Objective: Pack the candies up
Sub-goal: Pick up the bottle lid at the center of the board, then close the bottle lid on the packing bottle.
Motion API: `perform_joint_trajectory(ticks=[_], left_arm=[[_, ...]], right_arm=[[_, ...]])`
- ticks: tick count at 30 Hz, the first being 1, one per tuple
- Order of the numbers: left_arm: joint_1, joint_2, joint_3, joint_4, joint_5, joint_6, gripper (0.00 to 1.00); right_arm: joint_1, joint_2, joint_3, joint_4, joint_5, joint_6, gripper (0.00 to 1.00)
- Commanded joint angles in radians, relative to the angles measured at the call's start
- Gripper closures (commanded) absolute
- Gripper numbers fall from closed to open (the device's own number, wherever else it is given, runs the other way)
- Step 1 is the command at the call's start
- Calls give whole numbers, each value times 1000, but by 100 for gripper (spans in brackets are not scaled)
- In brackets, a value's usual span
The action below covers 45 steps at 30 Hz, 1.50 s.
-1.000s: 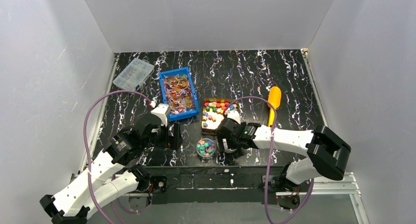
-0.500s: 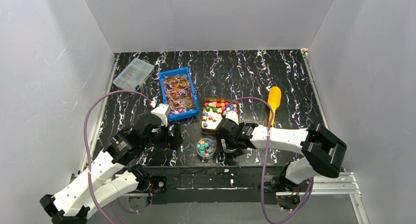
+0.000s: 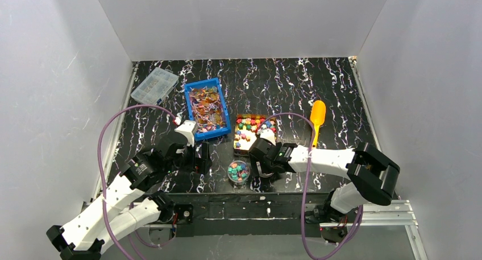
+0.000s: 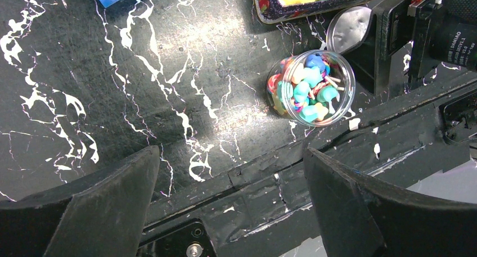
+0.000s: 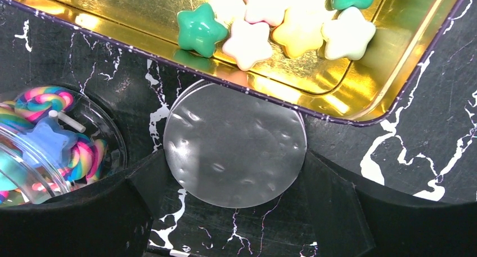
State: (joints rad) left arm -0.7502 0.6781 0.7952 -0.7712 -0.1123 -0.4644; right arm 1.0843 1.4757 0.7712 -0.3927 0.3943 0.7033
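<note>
Star-shaped candies [image 3: 253, 129] lie in a gold tin [image 5: 388, 71]; green, white and yellow ones [image 5: 247, 40] show in the right wrist view. A clear round jar [image 3: 239, 172] holds candies and swirl lollipops [image 4: 309, 88]. Shiny wrapped candies fill a blue bin [image 3: 206, 108]. My right gripper [image 5: 233, 167] is shut on the edges of a round silver lid [image 5: 236, 144], just right of the jar [image 5: 50, 139] and below the tin's rim. My left gripper [image 4: 230, 156] is open and empty, over the table's front edge left of the jar.
An orange scoop [image 3: 317, 120] lies right of the tin. A clear compartment box [image 3: 154, 85] sits at the back left. The black front rail [image 4: 315, 172] runs just below the jar. White walls enclose three sides.
My right gripper, with the lid, has shifted slightly left toward the jar. The left arm has not moved.
</note>
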Motion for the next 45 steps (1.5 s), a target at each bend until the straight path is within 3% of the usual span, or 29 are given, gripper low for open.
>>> perform_joint_trajectory(ticks=[1, 14, 22, 45], left_arm=[[-2, 0, 2, -15, -6, 3, 1], [-2, 1, 2, -14, -3, 3, 1], [-3, 2, 2, -16, -4, 3, 1], [-2, -25, 2, -23, -30, -8, 1]], right_arm=[[13, 4, 30, -26, 25, -5, 22], [83, -124, 79, -199, 27, -5, 28], [156, -159, 206, -319, 58, -9, 29], [211, 83, 429, -246, 8, -96, 29]])
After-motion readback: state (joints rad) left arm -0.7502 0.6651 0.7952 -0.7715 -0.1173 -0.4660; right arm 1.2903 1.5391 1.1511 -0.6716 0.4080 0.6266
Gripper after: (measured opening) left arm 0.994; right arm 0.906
